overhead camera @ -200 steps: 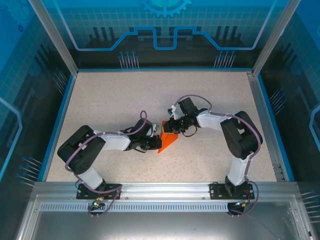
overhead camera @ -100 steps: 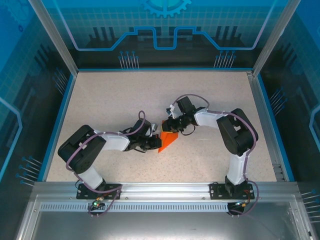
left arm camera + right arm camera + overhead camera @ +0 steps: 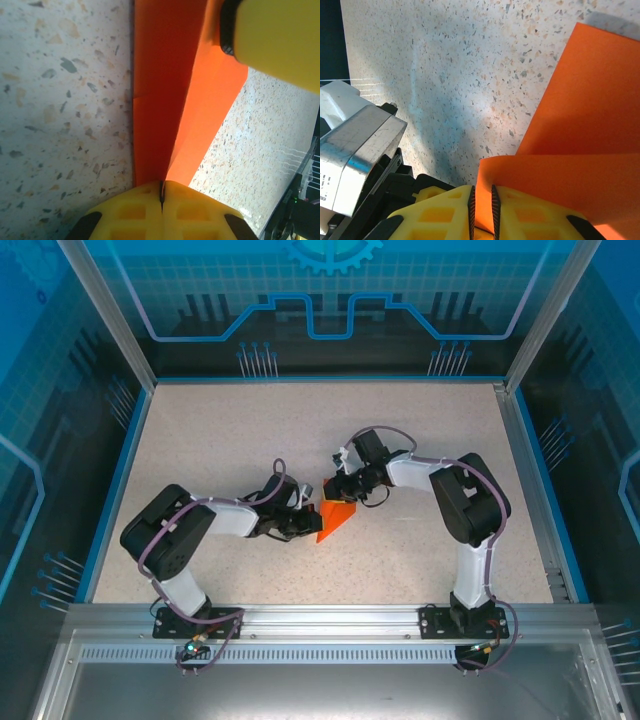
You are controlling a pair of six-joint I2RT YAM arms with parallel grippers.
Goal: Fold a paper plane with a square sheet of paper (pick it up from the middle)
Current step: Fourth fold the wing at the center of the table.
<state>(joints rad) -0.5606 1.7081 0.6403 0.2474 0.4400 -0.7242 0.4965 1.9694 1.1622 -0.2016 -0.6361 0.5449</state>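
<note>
The square sheet of paper (image 3: pixel 336 518) is bright orange and folded into a pointed wedge at the middle of the table. Its tip points toward the near left. My left gripper (image 3: pixel 313 525) comes in low from the left and is shut on the paper's edge (image 3: pixel 160 100), yellow fingertips (image 3: pixel 130 215) pressed together over the crease. My right gripper (image 3: pixel 339 499) reaches in from the right rear. Its jaws (image 3: pixel 482 192) stand narrowly apart with a curled flap of the paper (image 3: pixel 590 100) loose between them. A right finger (image 3: pixel 280 40) shows in the left wrist view. A finished paper plane is out of view.
The speckled beige table (image 3: pixel 230 430) is walled by blue rails and clear panels (image 3: pixel 330 300). An aluminium rail (image 3: pixel 330 615) with both arm bases runs along the near edge. The left wrist's metal housing (image 3: pixel 355 150) sits close beside my right fingers.
Both arms have crept slightly toward each other, the right elbow shifting left and the left elbow right. The paper stays in place between the two grippers.
</note>
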